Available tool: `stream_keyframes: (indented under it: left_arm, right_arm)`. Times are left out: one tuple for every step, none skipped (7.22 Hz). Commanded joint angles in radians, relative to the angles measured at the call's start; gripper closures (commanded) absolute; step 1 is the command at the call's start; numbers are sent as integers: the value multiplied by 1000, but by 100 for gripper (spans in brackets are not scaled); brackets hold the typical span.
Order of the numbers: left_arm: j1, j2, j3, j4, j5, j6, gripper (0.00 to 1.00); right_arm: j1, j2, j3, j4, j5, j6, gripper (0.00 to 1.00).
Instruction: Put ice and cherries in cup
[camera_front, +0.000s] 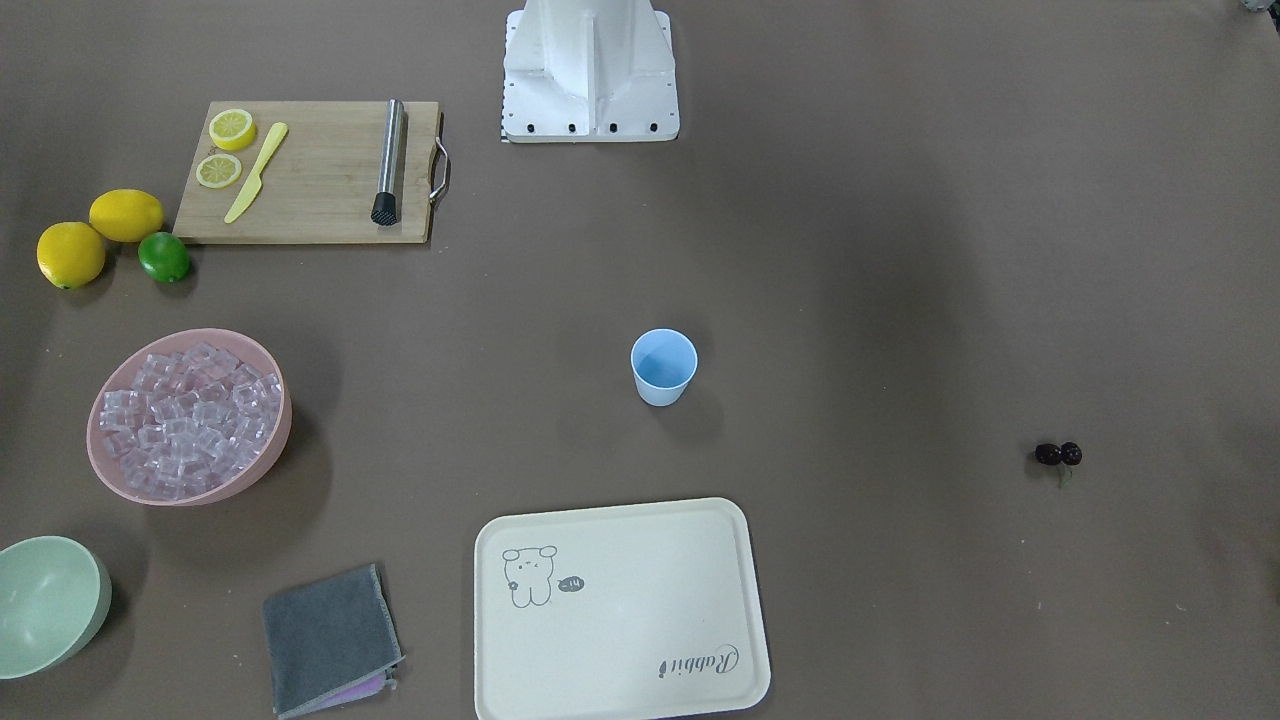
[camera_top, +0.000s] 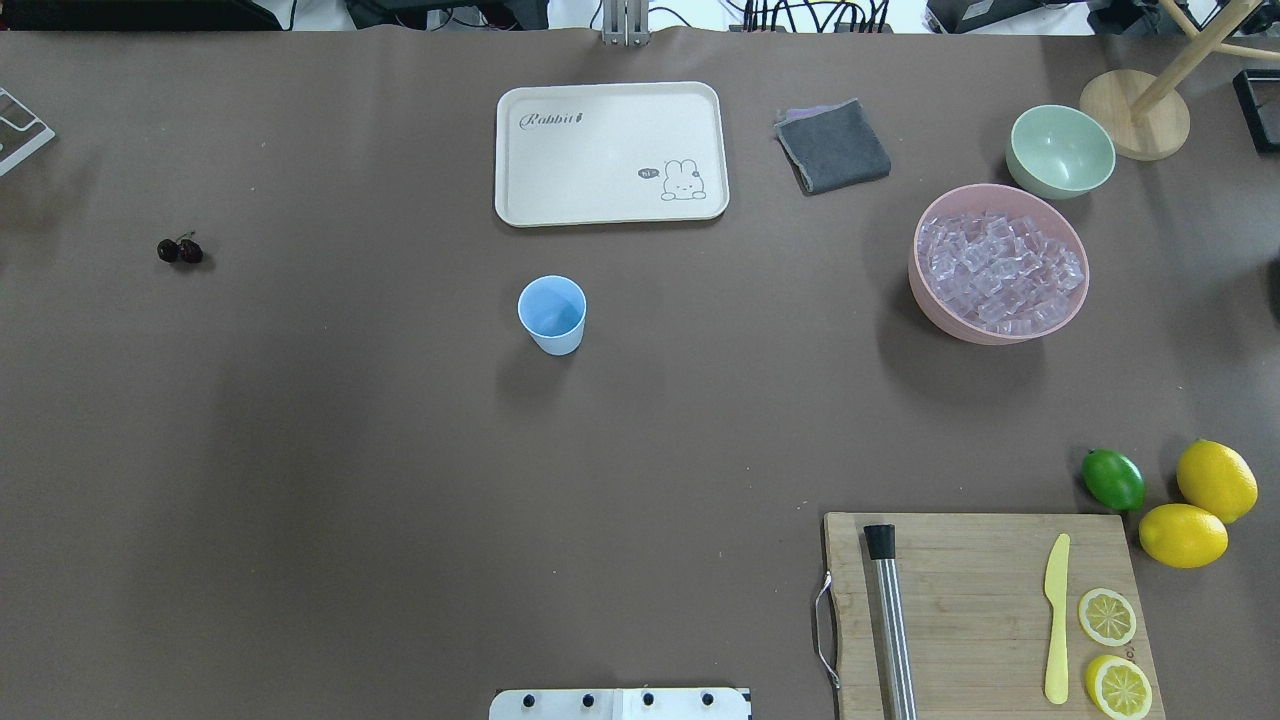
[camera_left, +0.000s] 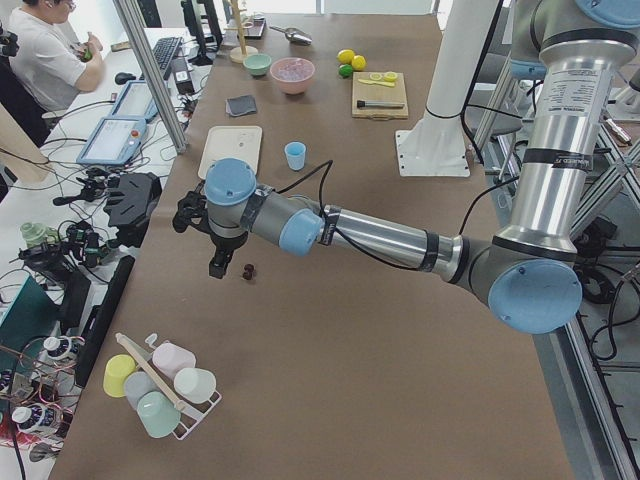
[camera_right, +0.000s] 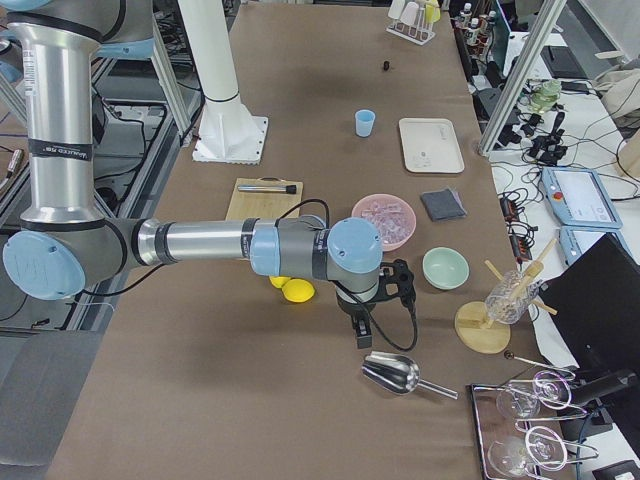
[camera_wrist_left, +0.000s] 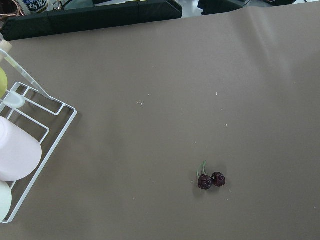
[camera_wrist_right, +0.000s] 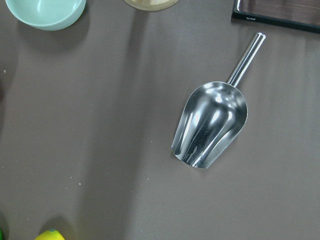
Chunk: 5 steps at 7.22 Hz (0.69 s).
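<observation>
Both left pincer (camera_left: 219, 268), right pincer (camera_right: 360, 333): cannot tell if apart; cherries (camera_left: 248, 270) seemingly beside left.

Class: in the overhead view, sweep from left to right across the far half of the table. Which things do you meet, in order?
cherries → light-blue cup → grey cloth → pink bowl of ice. Left out for overlap: tray, pale green bowl.
</observation>
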Motion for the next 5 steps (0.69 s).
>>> stream_keyframes:
  left_arm:
    - [0, 4, -16, 19, 2, 33, 4]
    - [3, 9, -3, 18, 18, 35, 4]
    - [3, 11, -9, 16, 42, 36, 4]
    - [3, 11, -9, 15, 41, 35, 4]
    - [8, 11, -7, 13, 44, 30, 3]
  right_arm:
    - [-2, 29, 19, -5, -2, 26, 1]
    - [-38, 105, 25, -8, 20, 163, 1]
    - [-161, 148, 36, 3, 14, 337, 1]
    - [-255, 240, 38, 3, 5, 496, 1]
    - [-362, 312, 41, 3, -8, 584, 1]
